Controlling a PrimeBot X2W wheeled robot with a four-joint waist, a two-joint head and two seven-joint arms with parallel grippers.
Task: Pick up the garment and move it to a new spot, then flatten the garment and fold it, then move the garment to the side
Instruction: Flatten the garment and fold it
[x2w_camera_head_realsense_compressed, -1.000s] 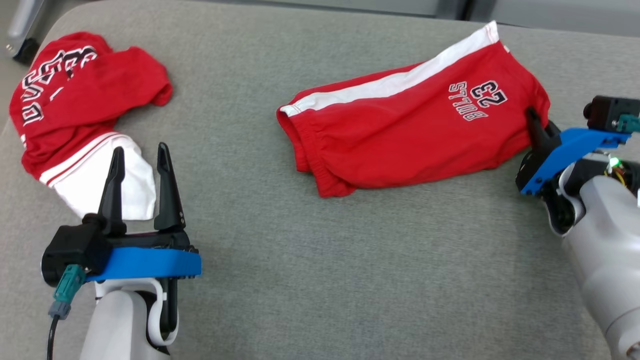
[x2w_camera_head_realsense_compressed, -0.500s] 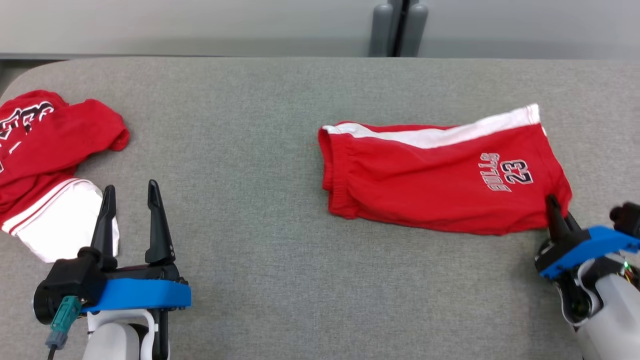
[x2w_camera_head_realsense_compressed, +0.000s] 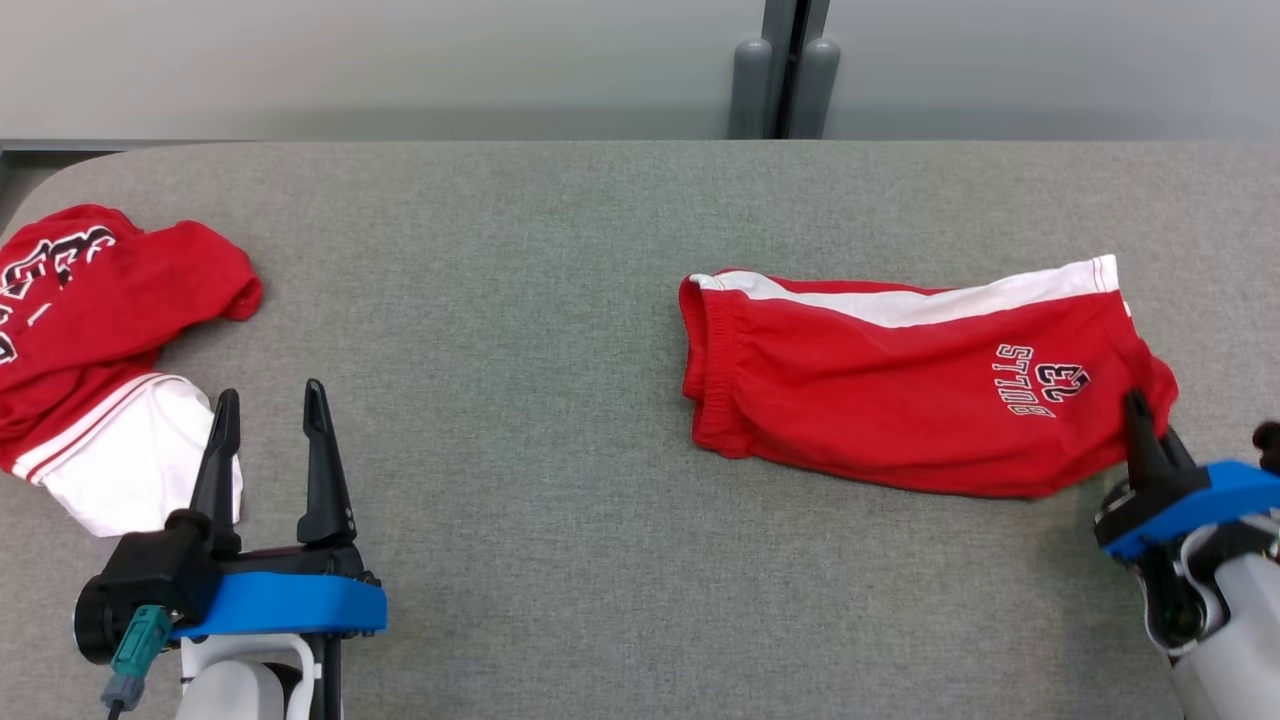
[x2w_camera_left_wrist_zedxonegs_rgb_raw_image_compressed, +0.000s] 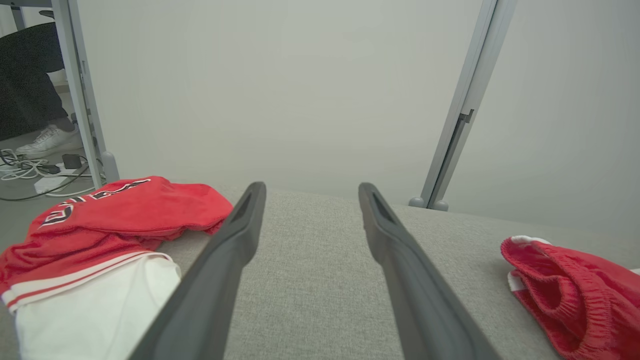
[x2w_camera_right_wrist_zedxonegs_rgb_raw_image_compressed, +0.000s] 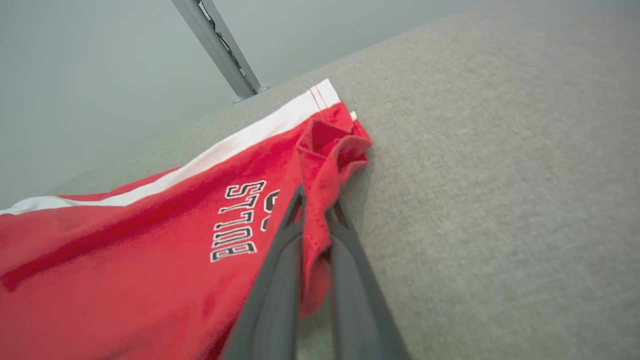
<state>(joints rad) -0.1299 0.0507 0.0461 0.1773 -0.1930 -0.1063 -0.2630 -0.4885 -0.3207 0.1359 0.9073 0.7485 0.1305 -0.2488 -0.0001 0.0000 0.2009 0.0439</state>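
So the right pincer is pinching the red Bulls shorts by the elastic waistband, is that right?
Not quite. The right pincer is pinching the red Bulls shorts by the leg hem beside the print, as the right wrist view shows; the elastic waistband lies at the opposite end.

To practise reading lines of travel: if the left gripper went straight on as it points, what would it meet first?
Probably the crumpled red jersey, its fold just ahead of the left gripper's outer finger; otherwise bare table. Height unclear.
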